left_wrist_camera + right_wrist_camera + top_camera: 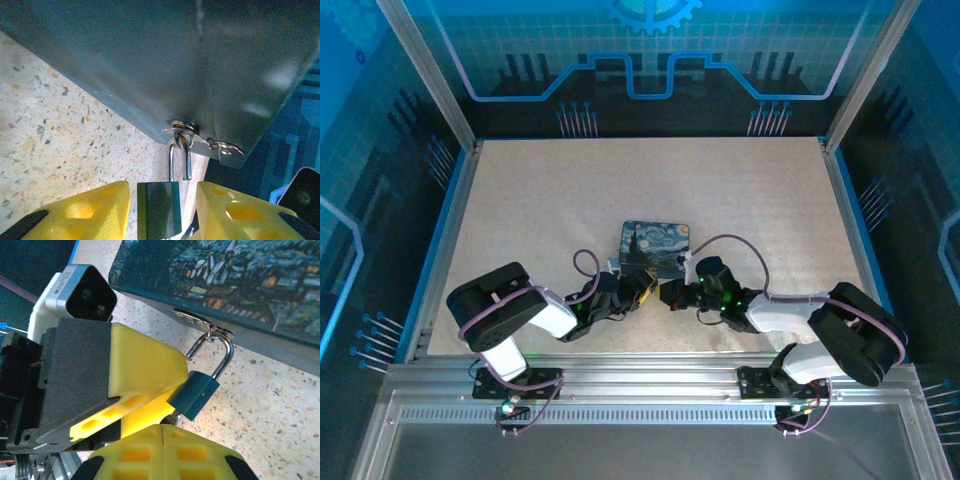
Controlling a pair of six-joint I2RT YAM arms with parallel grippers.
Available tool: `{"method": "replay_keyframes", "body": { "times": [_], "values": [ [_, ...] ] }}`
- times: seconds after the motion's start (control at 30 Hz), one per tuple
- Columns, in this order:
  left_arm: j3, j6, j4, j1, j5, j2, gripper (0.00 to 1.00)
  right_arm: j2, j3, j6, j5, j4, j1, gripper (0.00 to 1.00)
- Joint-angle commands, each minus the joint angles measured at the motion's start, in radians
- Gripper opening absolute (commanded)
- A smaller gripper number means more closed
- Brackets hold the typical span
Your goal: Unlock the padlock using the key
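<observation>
Off the near side of the tin (pixel 655 245), which sits mid-table (pixel 540 200), the padlock (pixel 195 395) hangs by its silver shackle (pixel 225 357) from the tin's front clasp (pixel 185 127), with the dark body tilted toward the arms. The left gripper (pixel 163 197) comes at the tin's near edge from the left. Its yellow fingers (pixel 95 210) are apart, one each side of the padlock body, with slim gaps showing in the left wrist view. In the right wrist view one left finger (pixel 145 367) looks to touch the body. The right gripper (pixel 163 432) is just below the padlock on the tin's near side, its fingers pressed together. The key (pixel 175 416) is a small dark sliver poking from between those tips up to the padlock's underside. Whether it is seated in the keyhole can't be told.
</observation>
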Motion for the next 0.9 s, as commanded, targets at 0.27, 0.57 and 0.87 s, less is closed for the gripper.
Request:
{"method": "replay_keyframes", "body": {
  "times": [0.27,0.57,0.87],
  "values": [
    [0.008,-0.010,0.044,0.002,-0.015,0.015,0.31,-0.007,0.017,0.031,-0.009,0.035,0.017,0.00],
    [0.006,0.003,0.032,0.001,-0.019,-0.002,0.11,-0.060,-0.021,0.020,0.027,-0.025,0.016,0.00],
    [0.017,0.044,-0.049,0.001,-0.024,-0.062,0.00,-0.117,-0.012,-0.075,0.073,-0.151,0.013,0.19]
  ]
}}
